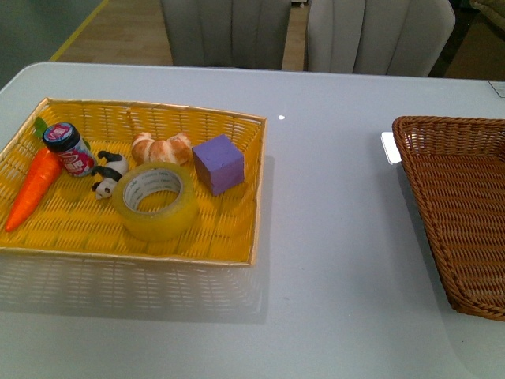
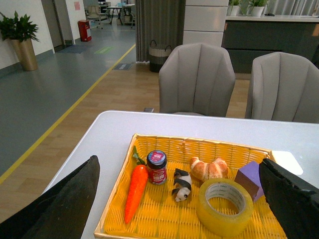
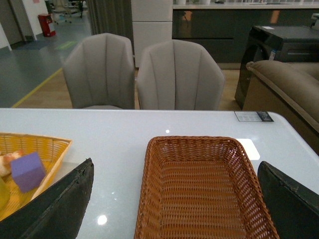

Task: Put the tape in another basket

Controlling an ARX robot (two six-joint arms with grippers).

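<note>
**A:** Table [image 1: 331, 260] first: a broad bare strip down the middle, tray [image 1: 256, 189] toward the left edge, basket [image 1: 465, 221] at the right edge.

**B:** Count?

**A:** One of each in the tray. Tape [image 1: 158, 225] by its front rim, then carrot [image 1: 35, 189], cube [image 1: 219, 164], croissant [image 1: 162, 148], jar [image 1: 69, 148], panda [image 1: 106, 175].

**B:** Arms?

**A:** Left gripper [image 2: 179, 162] and right gripper [image 3: 175, 163] are spread wide, holding nothing.

The scene is brightly and evenly lit from above. On the glossy bench [image 1: 331, 237] a small glare spot is seen just beyond the yellow tray [image 1: 158, 258], and a white blown-out patch beside the brown basket [image 1: 412, 123]. The tray's pale reflection is mirrored on its near side. Only faint, soft shadows are cast.
</note>
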